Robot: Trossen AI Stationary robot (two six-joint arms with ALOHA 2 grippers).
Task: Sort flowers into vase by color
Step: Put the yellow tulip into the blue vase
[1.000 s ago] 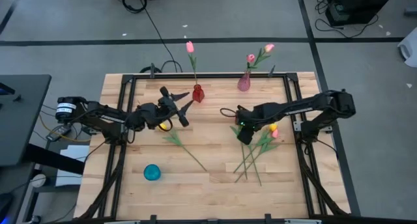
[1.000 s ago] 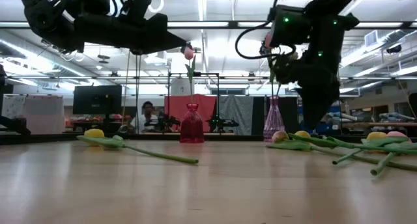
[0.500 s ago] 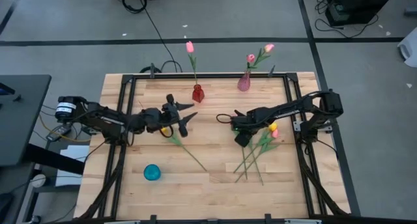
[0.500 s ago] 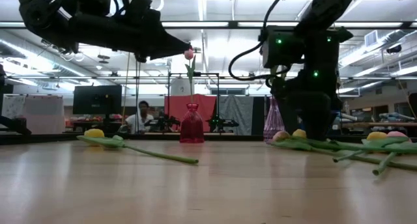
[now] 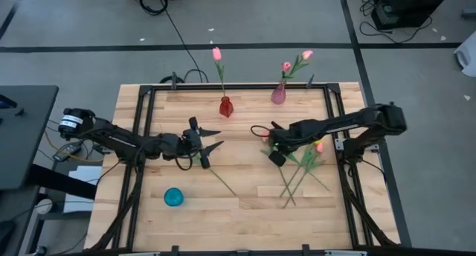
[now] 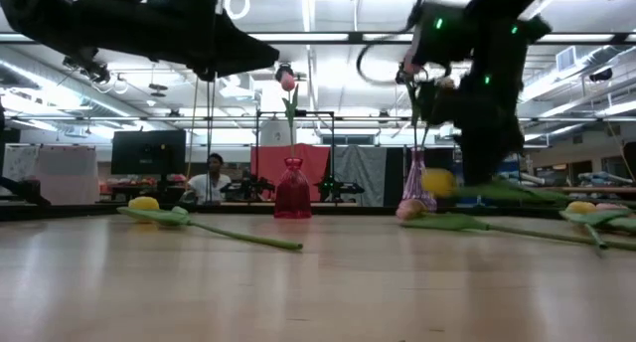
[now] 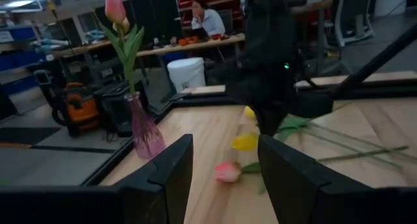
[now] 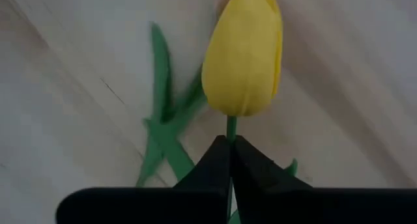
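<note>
My right gripper (image 5: 271,146) hangs over the table's right half, shut on a yellow tulip (image 8: 244,55) that it holds above the wood (image 6: 437,181). Below and to its right lie several more flowers (image 5: 301,170) in a loose heap, flat on their stems. A pink tulip stands in the red vase (image 5: 224,106), and pink ones stand in the pink vase (image 5: 279,94). My left gripper (image 5: 210,141) is open above a yellow tulip (image 6: 144,203) lying on the left half, its stem (image 5: 219,176) flat on the wood. My right gripper pinches the yellow tulip's thin green stem (image 8: 230,127) between its two fingertips, just below the bud head. The bud is lifted clear of the table and points away from the fingers. The rest of the stem trails off toward the right (image 6: 512,191).
A teal cup (image 5: 173,197) stands near the front left. A black frame (image 5: 149,88) borders the table's far and side edges. A person sits in the room beyond the far edge (image 6: 211,178). A pink tulip (image 7: 227,172) lies on the wood near my right arm.
My right gripper has dropped onto the heap of flowers, shut on the yellow tulip's stem and risen with it, so the bud now hangs clear of the table; the heap has shifted a little. My left gripper has moved toward the near edge, still open.
</note>
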